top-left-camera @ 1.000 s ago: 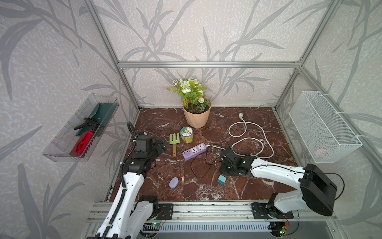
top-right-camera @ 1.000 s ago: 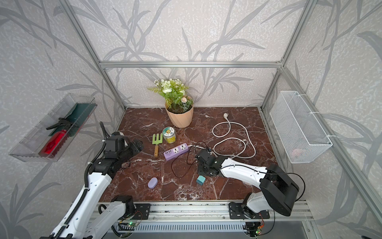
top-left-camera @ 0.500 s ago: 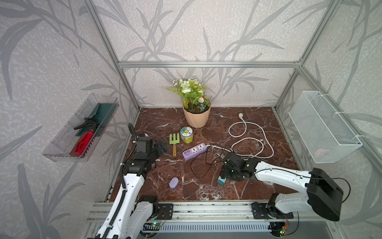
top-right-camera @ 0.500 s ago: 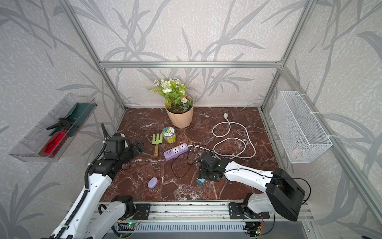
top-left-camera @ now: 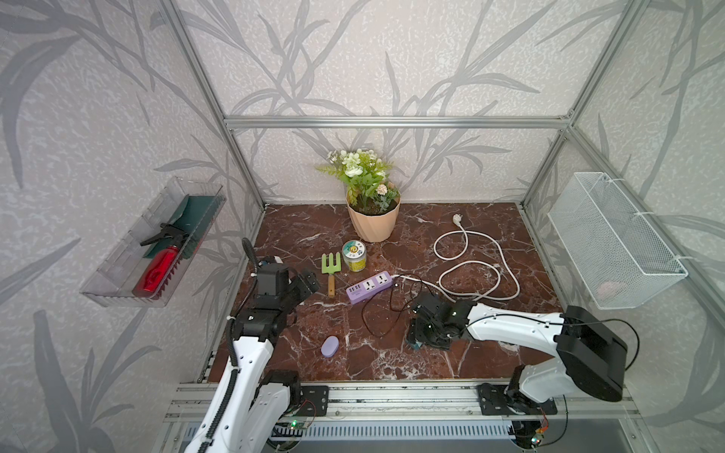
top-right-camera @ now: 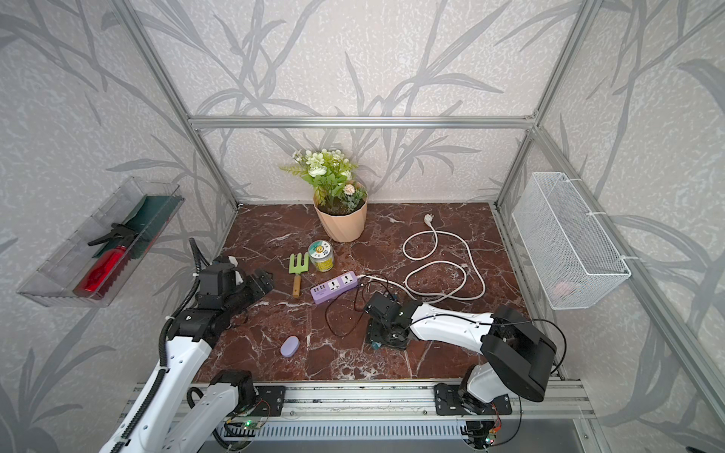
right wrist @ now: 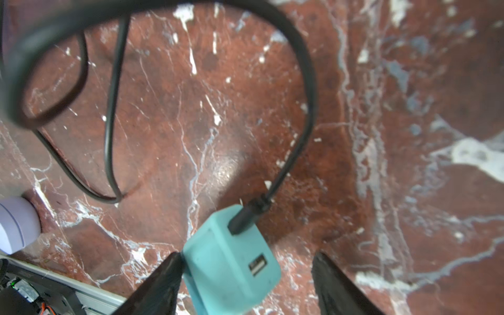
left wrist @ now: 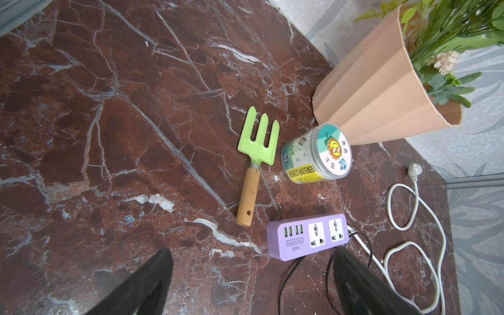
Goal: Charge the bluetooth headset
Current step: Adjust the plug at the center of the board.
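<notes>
Desk [top-left-camera: 298,235], red-brown marble, one. Bluetooth headset [top-left-camera: 330,346], one: lavender oval case lying flat near the desk's front edge, left of centre, apart from both grippers; it also shows in the right wrist view [right wrist: 16,226]. Power strip [left wrist: 307,236], one, purple, near the desk's centre, marked "4USB SOCKET" and "S204", with four USB ports and two mains sockets; its white cord [top-left-camera: 470,270] lies looped toward the right rear corner. Teal charger cube [right wrist: 231,261], one, with a black cable [right wrist: 300,109] plugged into one port and a second USB port beside it. Jar [left wrist: 316,154], one: sunflower cartoon on the lid, yellow band reading "SUNFLOWER"; the other characters are too small to read. Garden fork [left wrist: 257,152], one, three green tines and a wooden handle, just beside the jar. Flower pot [top-left-camera: 373,219], one, at the rear edge. Left gripper [left wrist: 252,252]: jaws wide apart, over the desk's left side. Right gripper [right wrist: 246,256]: jaws apart around the charger cube, one finger [right wrist: 163,278] touching it, the other clear.
</notes>
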